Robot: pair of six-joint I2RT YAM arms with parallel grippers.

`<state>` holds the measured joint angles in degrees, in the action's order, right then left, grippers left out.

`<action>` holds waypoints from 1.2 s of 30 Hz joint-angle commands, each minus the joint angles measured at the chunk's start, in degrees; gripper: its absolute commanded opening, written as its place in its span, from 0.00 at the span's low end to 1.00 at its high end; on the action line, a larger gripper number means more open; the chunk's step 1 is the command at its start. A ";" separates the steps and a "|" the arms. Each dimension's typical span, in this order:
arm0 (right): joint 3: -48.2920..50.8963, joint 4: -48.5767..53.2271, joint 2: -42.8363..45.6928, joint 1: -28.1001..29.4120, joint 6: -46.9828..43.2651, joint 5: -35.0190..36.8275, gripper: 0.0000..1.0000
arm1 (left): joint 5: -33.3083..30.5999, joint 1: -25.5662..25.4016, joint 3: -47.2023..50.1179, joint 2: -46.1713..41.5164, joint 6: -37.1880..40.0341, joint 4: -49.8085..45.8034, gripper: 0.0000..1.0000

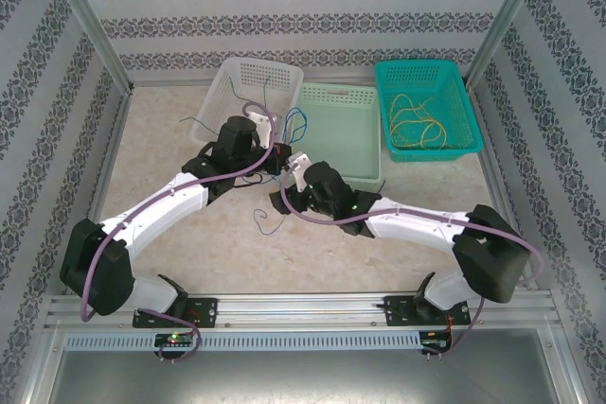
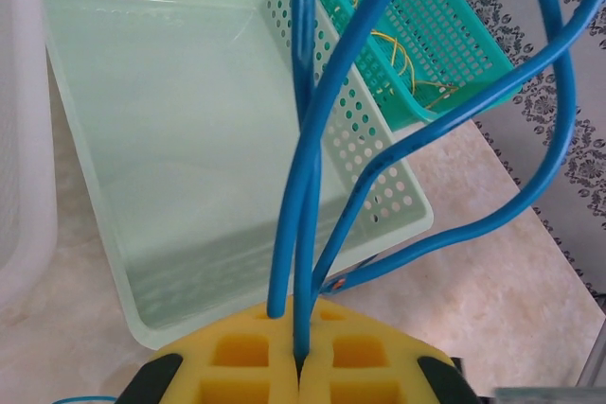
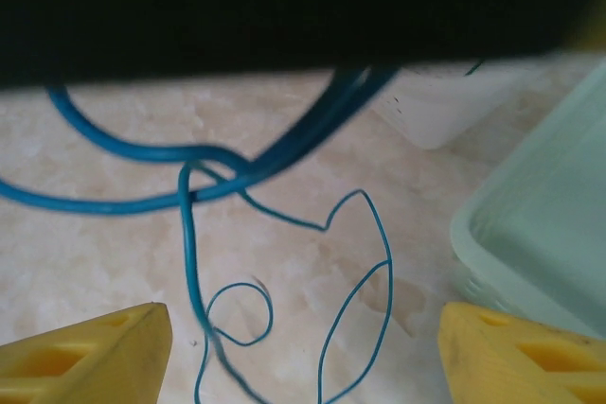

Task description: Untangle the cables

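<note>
At the back left of the counter stands the white basket. In front of it the left arm stretches forward and inward from its base, with the wrist raised toward the middle. The left hand is closed tight, its yellow pads pressed together on a strand of the blue cables. From this clamp the strands rise and spread into wide loops over the left edge of the pale green basket. This hold seems meant as an anchor: one part is fixed and lifted, so the rest of the bundle falls free and its crossings become readable.

In the middle, loops of the same blue bundle go down toward the counter. Whether they lie on it or hang just above it cannot be told. One crossing there looks like a loose knot.

The right arm comes from its base on the right and reaches leftward, so both wrists meet near the centre. The right hand has its fingers wide apart and holds nothing. It points down over these loops, probably placed to pick a strand below the crossing.

At the far right, the teal basket holds the yellow cables, well apart from both hands and likely sorted already.
</note>
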<state>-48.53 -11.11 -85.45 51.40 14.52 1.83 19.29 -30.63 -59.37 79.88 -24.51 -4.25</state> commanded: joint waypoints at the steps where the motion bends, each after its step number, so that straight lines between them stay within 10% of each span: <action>1: -2.98 -1.72 -3.49 -0.98 -0.66 -1.99 0.63 | 0.45 0.53 0.05 -1.72 -0.72 1.26 0.05; 8: -0.44 -0.29 0.74 -1.21 0.74 -0.93 0.02 | -2.88 1.80 0.40 -3.78 0.51 -1.34 0.05; 16: 9.90 6.71 22.58 -1.21 3.67 6.14 0.00 | -4.71 4.09 -0.13 -4.07 2.54 -4.32 0.05; 25: 0.08 32.39 43.04 -8.98 -1.99 13.41 0.00 | -8.37 6.32 0.60 -3.76 1.76 -7.19 0.05; 36: -13.34 38.50 40.65 -15.03 -6.37 12.96 0.00 | -9.53 7.52 1.35 -3.79 1.49 -8.50 0.05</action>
<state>-59.11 24.80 -40.75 36.84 10.44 14.57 10.41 -23.86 -58.72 76.34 -23.40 -11.44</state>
